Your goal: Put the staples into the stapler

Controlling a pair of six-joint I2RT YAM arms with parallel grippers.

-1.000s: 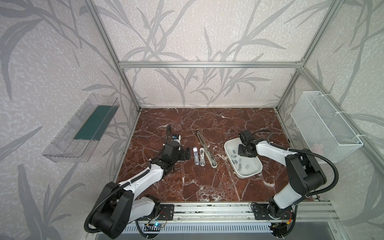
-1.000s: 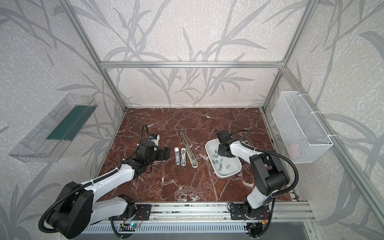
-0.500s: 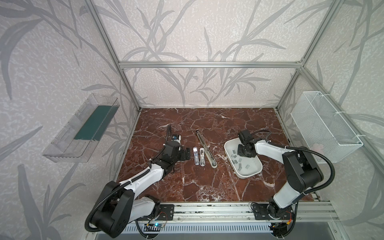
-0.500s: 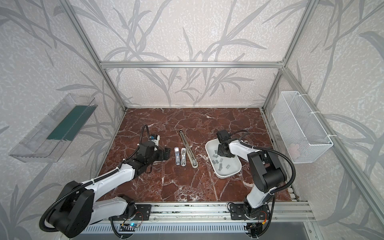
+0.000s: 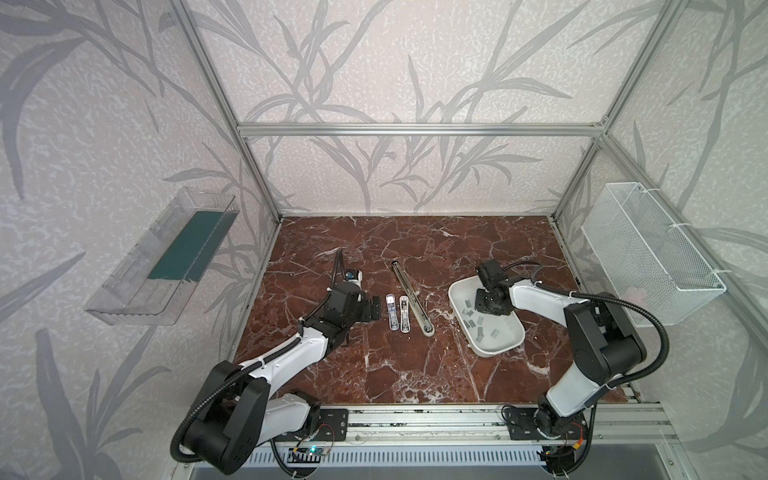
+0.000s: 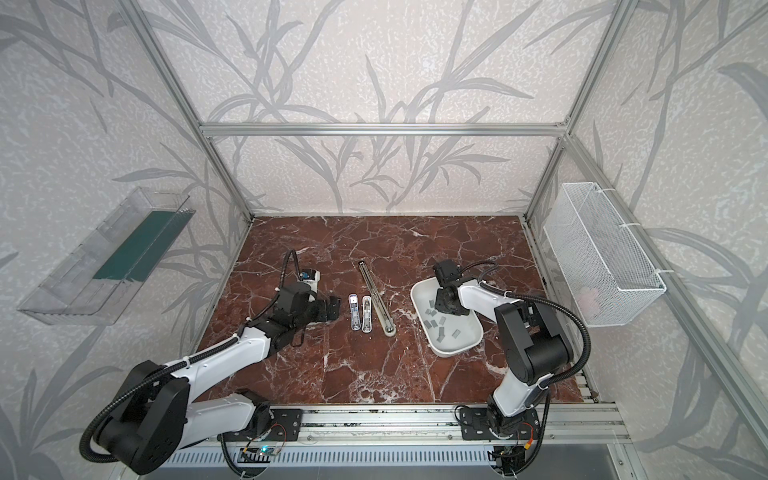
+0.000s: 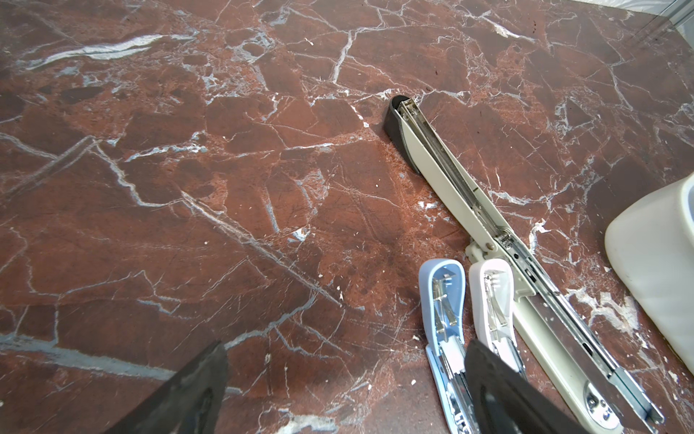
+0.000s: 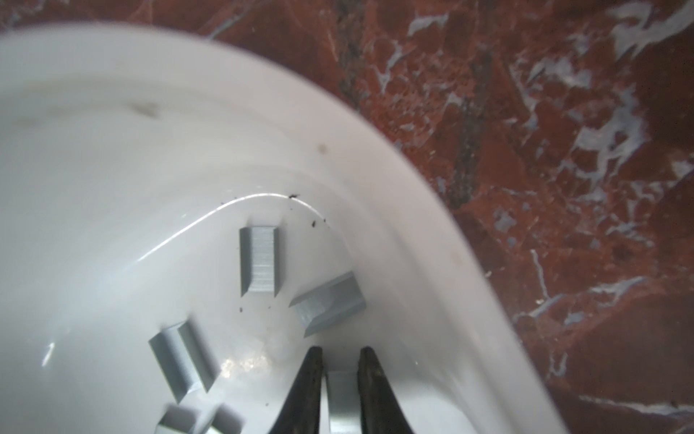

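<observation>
Several grey staples (image 5: 478, 320) lie in a white tray (image 5: 505, 340) at the right in both top views. My right gripper (image 8: 341, 353) reaches down into the tray, its jaws closing around one staple strip (image 8: 341, 398). More strips (image 8: 260, 259) lie just beyond the fingertips. Three staplers lie opened flat at the centre: a small blue one (image 7: 443, 300), a small pale pink one (image 7: 492, 297) and a long cream one (image 7: 450, 165). My left gripper (image 7: 345, 345) stands open and empty just left of the blue stapler, one finger (image 7: 488, 375) over its near end.
A white wire basket (image 5: 648, 257) hangs on the right wall and a clear shelf with a green liner (image 5: 166, 257) on the left wall. The tray's rim (image 7: 646, 240) sits close beside the long stapler. Aluminium posts frame the marble floor (image 5: 415, 374).
The right jaws are closing in around the staple strip inside the tray. Both arms have otherwise stayed in place, and the left gripper stays wide open.
</observation>
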